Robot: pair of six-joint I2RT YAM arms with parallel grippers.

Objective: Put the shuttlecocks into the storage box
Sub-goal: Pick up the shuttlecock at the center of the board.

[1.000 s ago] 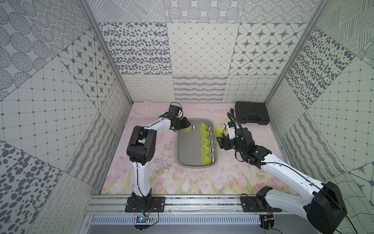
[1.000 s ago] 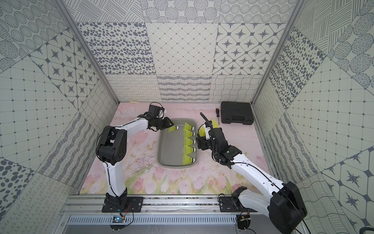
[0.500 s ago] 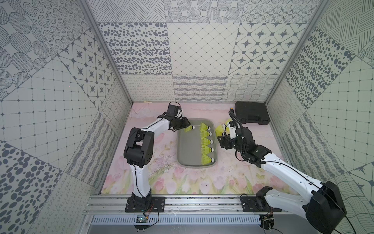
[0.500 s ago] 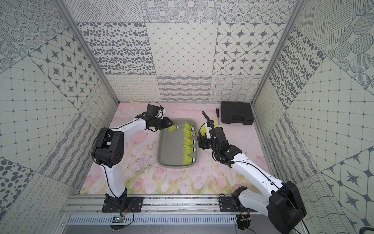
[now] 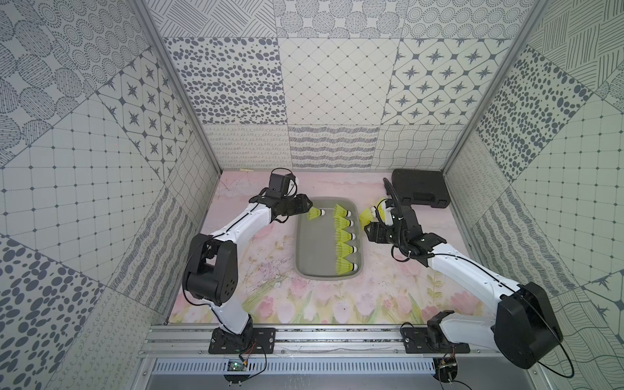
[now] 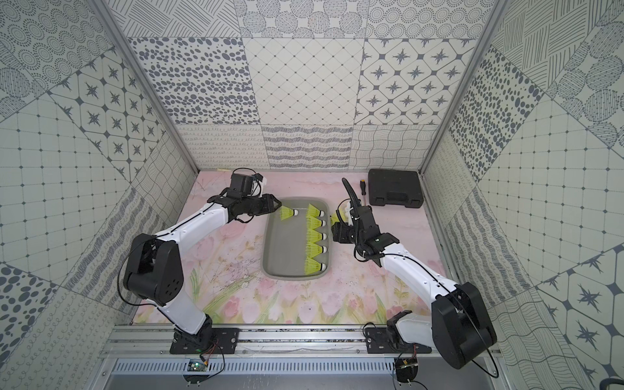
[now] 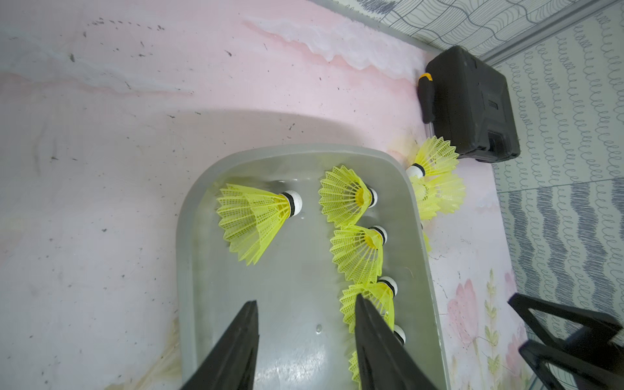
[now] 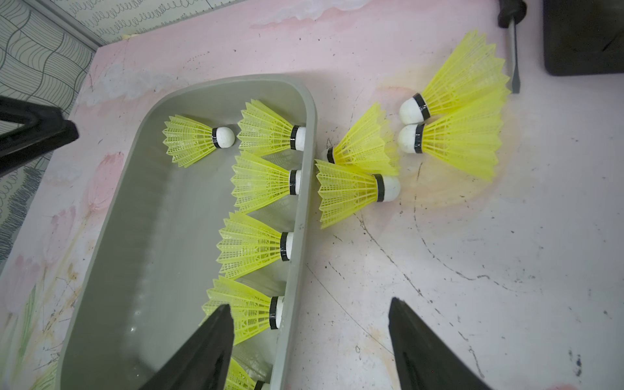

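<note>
My left gripper (image 7: 305, 300) stretches out on its extended arm, jaws apart and empty; my right gripper (image 8: 309, 304) tilts downward, jaws spread, empty.

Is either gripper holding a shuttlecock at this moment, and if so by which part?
Nothing is held. The left gripper and right gripper both stand open and empty; the shuttlecock by the left one lies free in the storage box.

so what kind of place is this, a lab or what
Most likely a robot lab test cell, not a home or shop: patterned panel walls box in a small workspace, the left arm and right arm are bolted to an aluminium rail, and a printed floral mat covers its floor.
</note>
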